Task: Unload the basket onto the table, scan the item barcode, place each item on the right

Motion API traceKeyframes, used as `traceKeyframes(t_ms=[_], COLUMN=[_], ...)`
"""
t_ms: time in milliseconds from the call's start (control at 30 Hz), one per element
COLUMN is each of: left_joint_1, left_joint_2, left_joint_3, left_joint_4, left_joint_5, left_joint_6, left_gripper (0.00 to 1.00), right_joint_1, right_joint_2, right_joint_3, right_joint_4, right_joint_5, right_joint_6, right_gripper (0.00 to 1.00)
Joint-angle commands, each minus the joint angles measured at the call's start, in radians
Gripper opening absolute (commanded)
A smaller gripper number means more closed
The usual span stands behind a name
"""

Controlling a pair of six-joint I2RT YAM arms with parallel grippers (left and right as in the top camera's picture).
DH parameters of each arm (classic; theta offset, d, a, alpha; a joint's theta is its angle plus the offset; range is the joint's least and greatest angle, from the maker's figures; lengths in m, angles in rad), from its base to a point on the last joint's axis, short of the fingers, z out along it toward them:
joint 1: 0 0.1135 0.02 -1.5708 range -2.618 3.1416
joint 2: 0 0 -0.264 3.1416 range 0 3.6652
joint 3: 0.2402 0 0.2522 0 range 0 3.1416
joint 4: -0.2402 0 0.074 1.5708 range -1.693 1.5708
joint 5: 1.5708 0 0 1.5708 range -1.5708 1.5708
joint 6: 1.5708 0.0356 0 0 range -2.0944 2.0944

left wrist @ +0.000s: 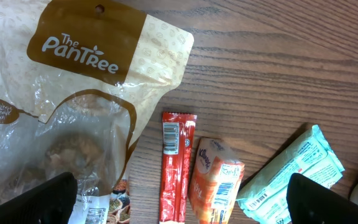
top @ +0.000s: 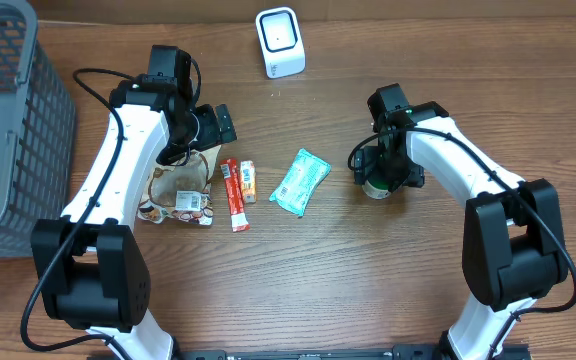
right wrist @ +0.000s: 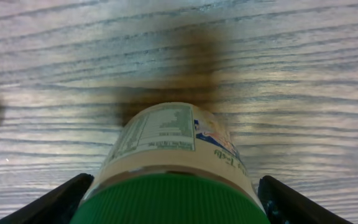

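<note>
A small bottle (right wrist: 166,140) with a green ribbed cap and a printed label stands on the wooden table. My right gripper (right wrist: 176,190) straddles it, open, with one finger on either side and a little room on the right. In the overhead view the bottle (top: 376,188) shows just under that right gripper (top: 383,172), right of centre. The white scanner (top: 280,42) stands at the back of the table. My left gripper (left wrist: 179,190) hangs wide open with nothing in it, above a row of snack packs; the overhead view shows the left gripper (top: 213,128) at centre left.
Under the left gripper lie a brown "The PanTree" bag (left wrist: 86,74), a red stick pack (left wrist: 178,162), an orange packet (left wrist: 216,180) and a teal tissue pack (left wrist: 294,168). A grey mesh basket (top: 8,130) stands at the table's left edge.
</note>
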Motion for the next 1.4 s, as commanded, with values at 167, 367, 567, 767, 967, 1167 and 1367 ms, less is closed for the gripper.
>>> traceKeyframes(t_ms=[167,367,567,767,967,1167,1367], left_joint_1=[-0.001,-0.001,-0.001,-0.001,-0.001,-0.001,-0.001], left_joint_2=[-0.001,-0.001,-0.001,-0.001,-0.001,-0.001,-0.001], left_joint_3=[0.02,0.02,0.02,0.02,0.02,0.02,0.02], left_joint_4=[-0.002,-0.002,-0.001,-0.001,-0.001,-0.002,-0.001], left_joint_5=[0.008,0.008,0.008,0.008,0.008,0.008,0.008], left_joint_6=[-0.003,-0.003,-0.003,-0.003,-0.003,-0.003,-0.003], left_gripper=[1.0,1.0,1.0,1.0,1.0,0.99,1.0], right_joint_1=[-0.001,-0.001,-0.001,-0.001,-0.001,-0.001,-0.001], right_joint_2=[0.003,0.01,0.026,0.027,0.027,0.027,0.027], right_joint_3=[-0.005,-0.006,-0.025,-0.047,-0.043,-0.012,-0.005], right_joint_4=[-0.002,-0.001,0.013,0.041,0.044,0.019,0.017], right_joint_5=[0.01,0.013,0.013,0.013,0.013,0.013,0.013], right_joint_6=[0.044,0.044,0.044,0.044,0.044,0.044,0.043], right_gripper=[0.78,0.76,0.76,0.76,0.72,0.73,0.83])
